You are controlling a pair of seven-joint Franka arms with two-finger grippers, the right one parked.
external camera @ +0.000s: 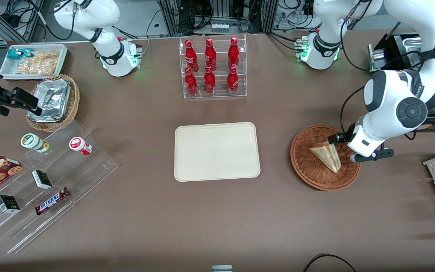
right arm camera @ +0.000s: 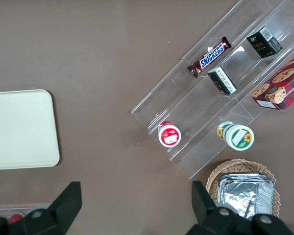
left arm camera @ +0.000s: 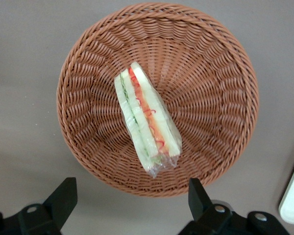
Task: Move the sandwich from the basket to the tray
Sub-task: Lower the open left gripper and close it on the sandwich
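While much of the gripper point(external camera: 344, 148) is masked by the white arm in the front view, its two dark fingers point(left arm camera: 62, 197) are shown spread wide apart in the left wrist view, with nothing held between them. It is seen hanging above the rim of the basket point(external camera: 308, 170) on the working arm's side. The sandwich point(external camera: 327, 155) is seen lying inside that basket, a triangular wedge in clear crinkled wrap, with red, white and green layers exposed along its cut edge point(left arm camera: 147, 120). The basket is shown as a round, shallow bowl of reddish-brown woven wicker. Beside it, toward the parked arm's end of the table, the tray point(external camera: 216, 151) is seen lying flat on the brown table point(external camera: 217, 226), cream-beige, smooth, round-cornered and low-rimmed. Farther from the camera, six red bottles point(external camera: 210, 68) are ranked in a clear acrylic rack.
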